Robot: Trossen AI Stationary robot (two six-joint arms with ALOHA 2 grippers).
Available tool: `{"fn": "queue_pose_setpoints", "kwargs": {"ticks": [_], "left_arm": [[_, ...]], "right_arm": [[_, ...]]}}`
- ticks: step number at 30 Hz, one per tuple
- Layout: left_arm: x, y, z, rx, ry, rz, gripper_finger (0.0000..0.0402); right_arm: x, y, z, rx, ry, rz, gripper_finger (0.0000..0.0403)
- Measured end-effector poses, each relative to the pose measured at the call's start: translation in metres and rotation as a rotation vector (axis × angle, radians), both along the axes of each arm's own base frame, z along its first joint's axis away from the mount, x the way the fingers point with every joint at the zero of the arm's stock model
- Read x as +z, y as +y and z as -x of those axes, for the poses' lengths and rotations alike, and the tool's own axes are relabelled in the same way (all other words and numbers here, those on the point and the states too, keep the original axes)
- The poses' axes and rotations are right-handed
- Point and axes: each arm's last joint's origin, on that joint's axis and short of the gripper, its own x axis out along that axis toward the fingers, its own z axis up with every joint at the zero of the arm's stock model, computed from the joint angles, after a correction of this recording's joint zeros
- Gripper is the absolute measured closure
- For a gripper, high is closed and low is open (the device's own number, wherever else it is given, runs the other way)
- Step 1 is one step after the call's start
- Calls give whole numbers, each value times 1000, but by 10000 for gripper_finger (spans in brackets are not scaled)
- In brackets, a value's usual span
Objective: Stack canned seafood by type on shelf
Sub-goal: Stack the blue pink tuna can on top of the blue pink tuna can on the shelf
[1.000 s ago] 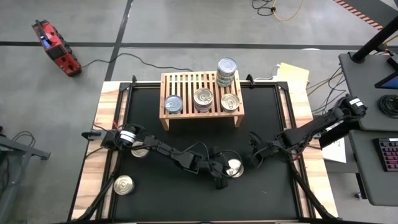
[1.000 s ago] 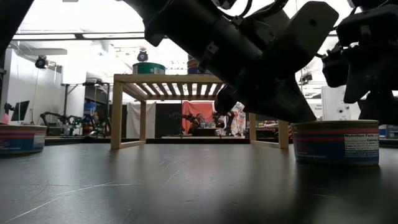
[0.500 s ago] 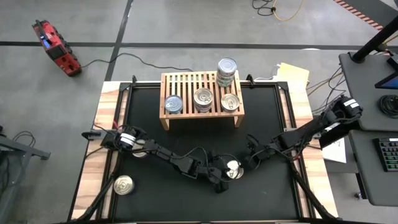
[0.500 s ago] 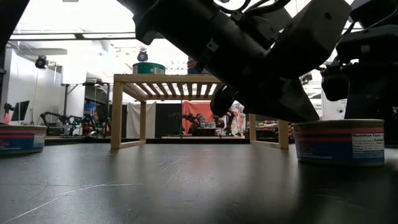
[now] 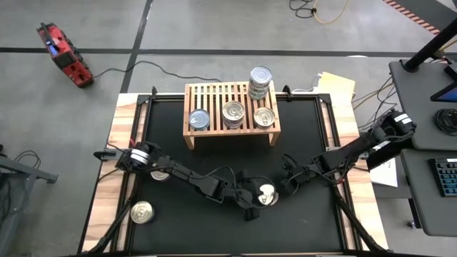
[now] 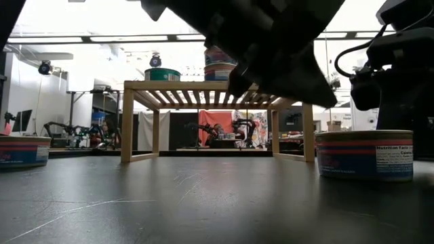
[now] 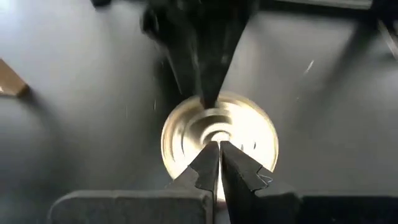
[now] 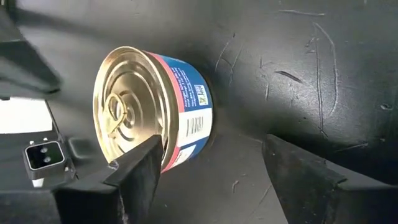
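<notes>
A tin of the canned seafood [image 5: 267,194] stands on the black mat between my two grippers, gold lid up; it also shows in the low view [image 6: 366,154]. My left gripper [image 7: 219,146] is shut and hovers just over that lid [image 7: 217,134]. My right gripper [image 8: 217,168] is open beside the tin [image 8: 155,112], on its right-edge side. The wooden shelf [image 5: 214,96] at the far side carries two single tins, a stack of two between them and a stack of tins [image 5: 260,80] at its far right corner. Two more tins [image 5: 141,212] [image 5: 161,174] stand on the mat at the left. My right gripper has one finger [image 8: 140,171] right by the lower rim of the tin's side wall [image 8: 186,134], coming in slanting down from the table's right. That finger hides the spot, and I cannot tell whether it touches. The tin stands upright on the mat.
Free mat lies between the shelf's front legs and the tin. My left arm [image 5: 193,178] stretches across the mat from the left edge, over one of the left tins. Cables and papers lie off the table at the far right.
My left gripper, still shut, has risen from the tin's lid; in the low view its dark bulk now hangs well above the tin. My right gripper has sunk and edged toward the tin from the right, staying open. The tin stays about where it was.
</notes>
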Motion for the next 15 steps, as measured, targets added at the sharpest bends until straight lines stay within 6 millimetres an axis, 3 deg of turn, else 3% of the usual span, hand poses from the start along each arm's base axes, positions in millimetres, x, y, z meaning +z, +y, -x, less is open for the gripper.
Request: {"fn": "queue_pose_setpoints", "kwargs": {"ticks": [15], "left_arm": [[-23,-7,5,8,109,46,401]], "right_arm": [[4,2,-4,-5,-43,-51,132]]}}
